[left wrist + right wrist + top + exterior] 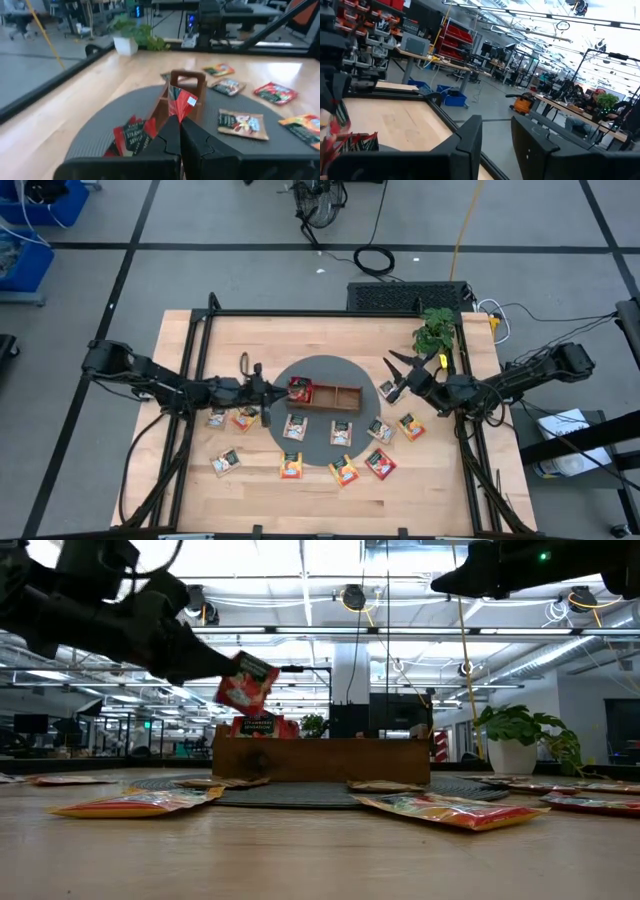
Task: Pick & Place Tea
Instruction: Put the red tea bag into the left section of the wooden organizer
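Observation:
My left gripper [270, 393] reaches in from the table's left and is shut on a red tea packet [247, 684], held in the air above the left end of the brown wooden tray [336, 395]. The tray stands on a dark round mat [320, 370]. More red packets [132, 136] stand in its left compartment. Several other packets, such as one [295, 427] on the mat and one [226, 462] on the wood, lie flat around the tray. My right gripper [398, 375] hovers open at the mat's right edge, touching nothing. My left gripper pinches the red packet by one edge [178, 114] between its two fingers [192, 135]. The rest of the packet sticks out beyond the fingertips. The fingers come roughly level from the table's left. The packet is lifted clear, tilted, above the tray's left compartment.
A potted plant [436, 330] stands at the table's far right, behind my right gripper. A black frame rail [330, 313] runs along the table's far edge and its sides. Bare wood [330, 500] lies along the near edge.

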{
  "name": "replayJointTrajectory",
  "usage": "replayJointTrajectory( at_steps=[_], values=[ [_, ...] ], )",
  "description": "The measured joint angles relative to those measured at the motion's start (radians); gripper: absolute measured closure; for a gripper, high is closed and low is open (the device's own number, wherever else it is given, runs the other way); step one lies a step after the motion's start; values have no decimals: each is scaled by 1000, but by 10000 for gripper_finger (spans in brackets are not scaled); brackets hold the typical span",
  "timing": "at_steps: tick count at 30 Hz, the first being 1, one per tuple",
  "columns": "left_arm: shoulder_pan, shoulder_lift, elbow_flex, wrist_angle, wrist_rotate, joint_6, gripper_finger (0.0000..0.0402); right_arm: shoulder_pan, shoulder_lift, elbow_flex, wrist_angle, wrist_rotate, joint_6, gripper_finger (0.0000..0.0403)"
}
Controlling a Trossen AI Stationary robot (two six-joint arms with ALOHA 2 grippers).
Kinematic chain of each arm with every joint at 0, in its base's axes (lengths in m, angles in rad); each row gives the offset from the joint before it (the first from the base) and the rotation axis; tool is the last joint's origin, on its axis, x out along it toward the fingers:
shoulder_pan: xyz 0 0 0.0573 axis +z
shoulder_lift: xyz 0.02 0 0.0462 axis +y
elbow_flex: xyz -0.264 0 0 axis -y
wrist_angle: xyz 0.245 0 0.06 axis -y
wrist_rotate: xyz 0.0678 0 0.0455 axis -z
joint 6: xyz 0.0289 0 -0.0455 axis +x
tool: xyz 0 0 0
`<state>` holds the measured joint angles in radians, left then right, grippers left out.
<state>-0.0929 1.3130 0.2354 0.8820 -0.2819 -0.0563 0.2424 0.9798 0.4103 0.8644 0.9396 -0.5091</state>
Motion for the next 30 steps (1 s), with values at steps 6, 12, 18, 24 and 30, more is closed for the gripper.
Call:
replayJointTrajectory(
  at_steps=[6, 12, 18, 24, 30],
  values=[
    [-1, 165, 93, 41, -18, 49, 401, 0, 0, 0, -1, 0, 0, 312],
    [18, 262, 126, 61, -15, 43, 401, 0, 0, 0, -1, 0, 0, 312],
    [11, 283, 126, 67, -10, 19, 401, 0, 0, 0, -1, 0, -1, 312],
    [5, 278, 126, 59, 1, -7, 387, 0, 0, 0, -1, 0, -3, 312],
    [3, 278, 126, 58, -22, -88, 324, 0, 0, 0, -1, 0, -3, 312]
  ],
)
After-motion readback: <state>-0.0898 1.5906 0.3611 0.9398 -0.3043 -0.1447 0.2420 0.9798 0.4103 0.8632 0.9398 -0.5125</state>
